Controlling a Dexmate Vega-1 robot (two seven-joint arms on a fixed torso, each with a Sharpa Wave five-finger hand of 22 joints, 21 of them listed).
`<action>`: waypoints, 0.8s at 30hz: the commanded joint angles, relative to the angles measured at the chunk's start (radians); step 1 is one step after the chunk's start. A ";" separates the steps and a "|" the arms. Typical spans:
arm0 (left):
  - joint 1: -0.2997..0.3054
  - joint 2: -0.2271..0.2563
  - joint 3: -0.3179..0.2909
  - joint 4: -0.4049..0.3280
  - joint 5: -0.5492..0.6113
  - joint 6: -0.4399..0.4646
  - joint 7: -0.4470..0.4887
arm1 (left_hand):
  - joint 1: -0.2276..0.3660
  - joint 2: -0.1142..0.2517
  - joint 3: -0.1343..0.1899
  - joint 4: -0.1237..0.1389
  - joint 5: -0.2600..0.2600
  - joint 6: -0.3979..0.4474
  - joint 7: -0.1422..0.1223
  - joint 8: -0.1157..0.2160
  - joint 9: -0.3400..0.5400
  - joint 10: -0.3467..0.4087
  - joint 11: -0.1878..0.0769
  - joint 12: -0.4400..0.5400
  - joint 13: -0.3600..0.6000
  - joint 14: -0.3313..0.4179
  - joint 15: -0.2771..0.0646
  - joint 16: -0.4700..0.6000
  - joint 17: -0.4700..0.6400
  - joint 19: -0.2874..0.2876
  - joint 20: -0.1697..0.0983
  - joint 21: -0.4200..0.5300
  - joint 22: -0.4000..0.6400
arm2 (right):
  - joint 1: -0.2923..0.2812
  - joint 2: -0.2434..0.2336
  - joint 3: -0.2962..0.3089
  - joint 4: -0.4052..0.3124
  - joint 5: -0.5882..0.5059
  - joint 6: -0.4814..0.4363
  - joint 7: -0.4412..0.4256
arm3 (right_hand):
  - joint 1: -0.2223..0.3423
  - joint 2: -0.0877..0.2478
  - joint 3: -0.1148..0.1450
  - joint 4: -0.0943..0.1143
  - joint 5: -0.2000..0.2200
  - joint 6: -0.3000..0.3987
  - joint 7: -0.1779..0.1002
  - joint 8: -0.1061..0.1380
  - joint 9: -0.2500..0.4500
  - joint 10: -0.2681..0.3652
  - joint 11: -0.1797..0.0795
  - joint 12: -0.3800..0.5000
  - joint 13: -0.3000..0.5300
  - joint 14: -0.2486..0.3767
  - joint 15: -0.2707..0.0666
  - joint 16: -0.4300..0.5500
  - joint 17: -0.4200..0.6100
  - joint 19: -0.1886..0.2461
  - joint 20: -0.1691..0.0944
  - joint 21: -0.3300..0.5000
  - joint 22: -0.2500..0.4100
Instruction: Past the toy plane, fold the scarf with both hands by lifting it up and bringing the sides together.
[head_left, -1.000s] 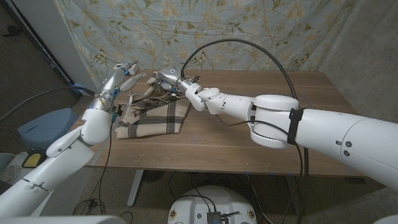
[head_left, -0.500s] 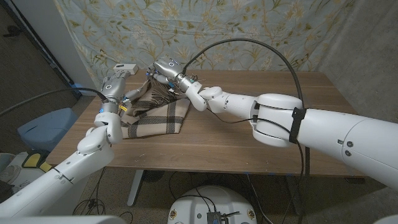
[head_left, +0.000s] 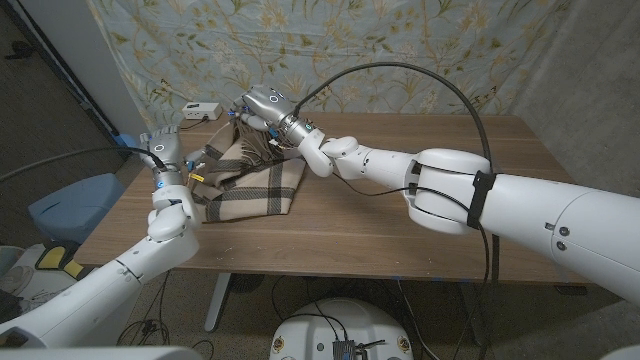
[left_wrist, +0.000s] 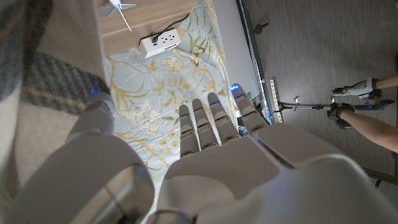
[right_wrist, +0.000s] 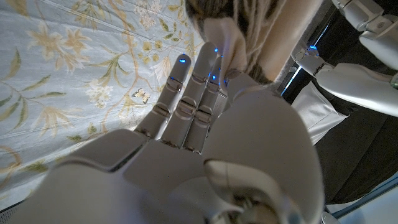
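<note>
The beige plaid scarf (head_left: 250, 180) lies on the left part of the wooden table (head_left: 420, 210), its fringed far end pulled up off the wood. My right hand (head_left: 262, 104) grips that raised end from above; fringe and cloth (right_wrist: 261, 31) hang just past its fingers (right_wrist: 193, 93). My left hand (head_left: 160, 150) stands at the scarf's left edge with fingers (left_wrist: 214, 121) straight and nothing between them and the thumb. The cloth (left_wrist: 37, 68) lies against the thumb's outer side. A thin white piece (left_wrist: 118, 7) on the wood may be the toy plane.
A white power strip (head_left: 203, 109) sits at the table's far left corner, against the flowered curtain (head_left: 400, 50). A blue chair (head_left: 70, 205) stands left of the table. A person's arm (left_wrist: 367, 121) with a device shows in the left wrist view.
My right hand has lifted the scarf's far end higher and a little leftward. My left hand has drawn back from the far left corner, down and toward me.
</note>
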 joint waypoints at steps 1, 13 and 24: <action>0.017 0.047 -0.060 0.001 -0.226 -0.239 -0.006 | 0.001 -0.004 -0.029 -0.001 0.012 -0.050 0.020 -0.013 0.003 -0.053 0.031 -0.022 0.004 -0.064 0.041 -0.021 0.001 -0.042 0.030 -0.025 0.004 | 0.002 0.000 0.018 0.021 -0.009 0.003 -0.001 | 0.010 -0.003 0.011 0.001 0.007 0.008 0.000 -0.001 0.006 0.008 0.000 0.006 -0.001 0.008 -0.062 -0.004 0.007 -0.008 0.000 0.007 0.002; 0.298 0.152 -0.237 -0.263 -0.341 -0.433 0.034 | -0.020 0.009 -0.070 0.014 0.016 -0.114 0.026 -0.018 0.003 -0.117 0.056 -0.036 0.007 -0.128 0.084 -0.027 0.002 -0.096 0.047 -0.059 0.006 | 0.007 0.019 0.001 0.049 0.007 -0.036 0.031 | 0.008 -0.005 0.014 0.001 0.007 0.011 0.000 -0.007 0.006 0.007 -0.002 0.008 0.001 0.009 -0.062 -0.009 0.014 -0.016 0.000 0.012 0.001; 0.468 0.099 -0.337 -0.377 -0.248 -0.408 0.116 | -0.026 0.023 -0.075 0.022 0.014 -0.091 0.020 -0.006 0.003 -0.109 0.057 -0.028 0.007 -0.132 0.086 -0.022 0.003 -0.109 0.048 -0.068 0.007 | 0.003 0.021 -0.018 0.035 0.000 -0.034 0.006 | 0.008 -0.006 0.017 0.001 0.008 0.014 0.001 -0.011 0.007 0.008 -0.003 0.009 0.000 0.010 -0.062 -0.016 0.019 -0.021 0.001 0.016 0.000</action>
